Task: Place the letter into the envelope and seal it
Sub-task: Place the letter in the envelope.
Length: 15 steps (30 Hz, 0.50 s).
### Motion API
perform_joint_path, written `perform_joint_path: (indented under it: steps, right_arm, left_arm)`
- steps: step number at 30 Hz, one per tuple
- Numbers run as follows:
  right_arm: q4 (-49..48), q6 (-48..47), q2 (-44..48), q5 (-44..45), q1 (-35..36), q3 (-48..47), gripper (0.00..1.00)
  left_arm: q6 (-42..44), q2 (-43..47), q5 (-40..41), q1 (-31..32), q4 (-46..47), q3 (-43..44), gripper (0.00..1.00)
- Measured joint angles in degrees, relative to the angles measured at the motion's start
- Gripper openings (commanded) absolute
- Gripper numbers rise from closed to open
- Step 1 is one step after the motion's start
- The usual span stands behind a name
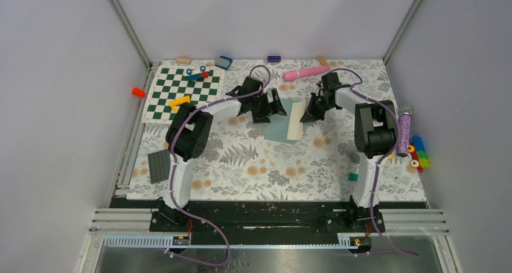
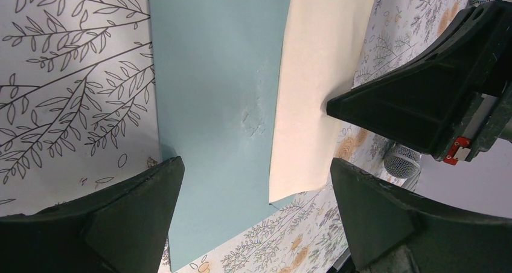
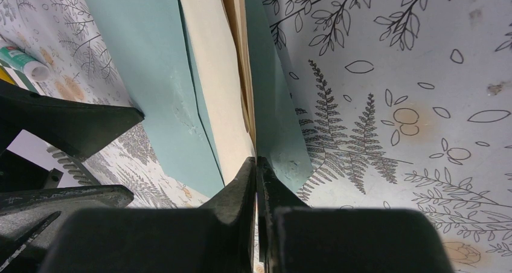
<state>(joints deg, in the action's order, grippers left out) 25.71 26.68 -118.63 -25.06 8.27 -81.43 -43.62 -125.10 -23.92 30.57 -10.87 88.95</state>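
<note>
Near left: one grey studded plate [image 1: 159,165]. Near right: one small teal block [image 1: 352,177].

Table centre: one envelope [image 1: 278,130] lies flat. One letter [image 1: 297,121] overlaps its right part.

Left gripper [image 2: 253,173]: fingers spread wide, poised over the envelope, holding nothing.

Right gripper [image 3: 256,164]: fingers pressed together, tips at the letter's right edge beside a raised teal fold. Whether paper is pinched cannot be told.

Far left: one chessboard [image 1: 184,92]. Far centre: one pink cylinder [image 1: 305,73].
</note>
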Motion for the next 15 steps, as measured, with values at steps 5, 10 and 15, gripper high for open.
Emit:
perform_joint_path:
  steps: [5, 10, 15]
  right_arm:
    - [-0.2, 0.2, 0.0, 0.02, 0.02, 0.0, 0.0]
    - [-0.39, 0.26, 0.0, 0.0, 0.09, 0.0, 0.0]
    - [-0.48, 0.68, 0.0, 0.0, 0.37, 0.0, 0.0]
  left_arm:
    - [0.0, 0.0, 0.0, 0.0, 0.0, 0.0, 0.99]
    - [0.0, 0.0, 0.0, 0.0, 0.0, 0.0, 0.99]
    - [0.0, 0.0, 0.0, 0.0, 0.0, 0.0, 0.99]
